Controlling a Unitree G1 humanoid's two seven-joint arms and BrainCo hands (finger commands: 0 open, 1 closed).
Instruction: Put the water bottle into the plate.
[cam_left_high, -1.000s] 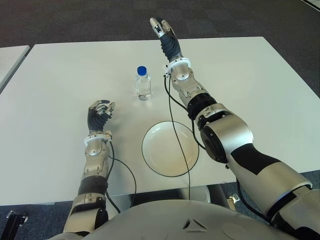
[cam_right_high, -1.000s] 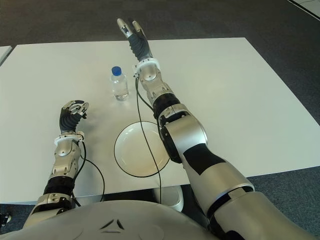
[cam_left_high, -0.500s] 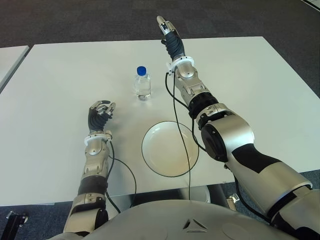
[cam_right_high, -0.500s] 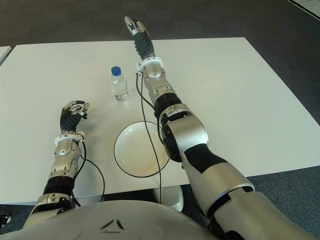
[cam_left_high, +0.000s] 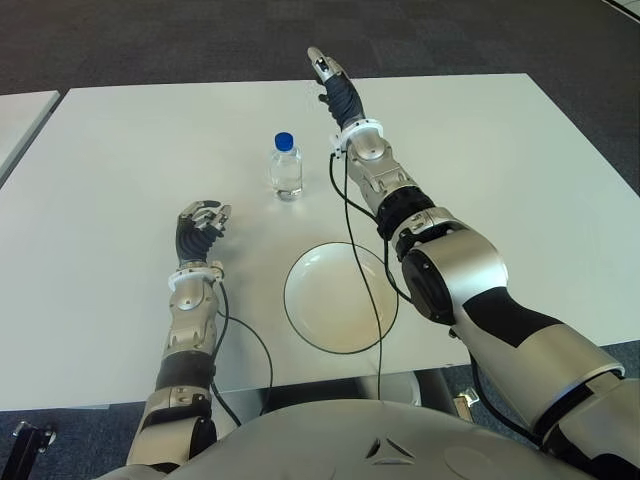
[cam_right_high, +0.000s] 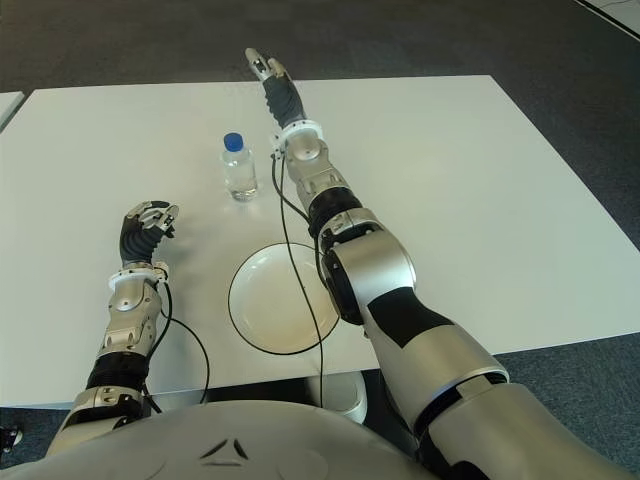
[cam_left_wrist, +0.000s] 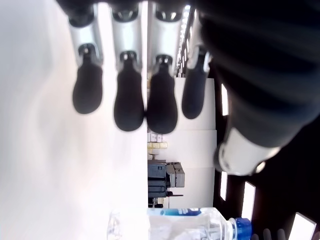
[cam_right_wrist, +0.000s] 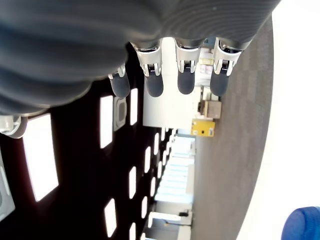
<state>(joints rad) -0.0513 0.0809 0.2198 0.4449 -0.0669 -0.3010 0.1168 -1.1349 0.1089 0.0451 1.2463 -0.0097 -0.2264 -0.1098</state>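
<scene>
White table (cam_left_high: 520, 170), eye views: water bottle (cam_left_high: 285, 167) upright, left of extended right hand (cam_left_high: 331, 82); plate (cam_left_high: 340, 296) nearer, right of left hand (cam_left_high: 200, 228). Wrist views: left fingers (cam_left_wrist: 129, 100) relaxed, empty; right fingers (cam_right_wrist: 186, 80) straight, empty.

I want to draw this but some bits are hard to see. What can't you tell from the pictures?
- Bottle: its label is too small to read in the eye views; the left wrist view cuts it at the edge.
- Right robot hand: its palm faces away in the eye views; its wrist view shows only fingertips.
- Plate: a cable crosses it, hiding a strip.
- Table: its near edge is partly behind the robot's arms.
</scene>
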